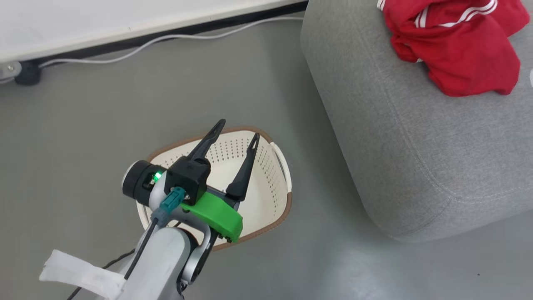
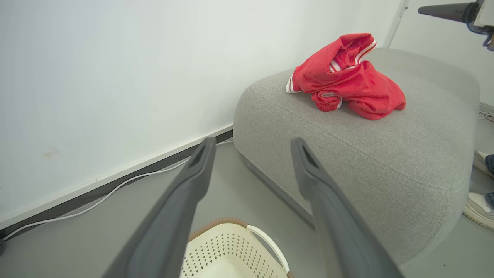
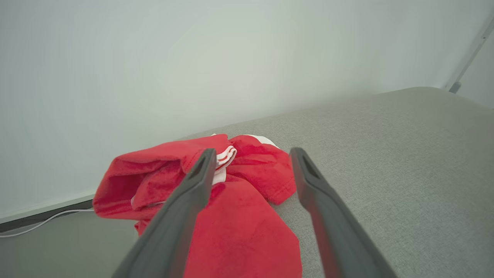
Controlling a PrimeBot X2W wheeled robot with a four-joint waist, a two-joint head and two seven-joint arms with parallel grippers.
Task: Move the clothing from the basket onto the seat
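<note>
Head view sets us above a grey floor (image 1: 83,116), with a white wall (image 2: 115,77) along its far edge. The seat (image 1: 408,158), a big light grey sofa with rounded corners, takes up the right side. Just beside its near corner, on the floor and apart from it, stands the basket (image 1: 283,216). Our left forearm and wrist stand in the way of the basket's near-left part, so we cannot tell what lies there.

The clothing (image 1: 458,54) lies in a crumpled red heap on top of the seat, white stripes showing, well apart from the basket.

Our left gripper (image 1: 237,130) hangs over the basket with its jaws spread wide and nothing between them. Our right gripper (image 3: 252,153) hovers short of the clothing, jaws also wide apart and gripping nothing.

A white cable (image 1: 166,38) runs along the dark baseboard (image 1: 104,49). Two pale shoes (image 2: 478,208) of a person stand beyond the seat's far side.
</note>
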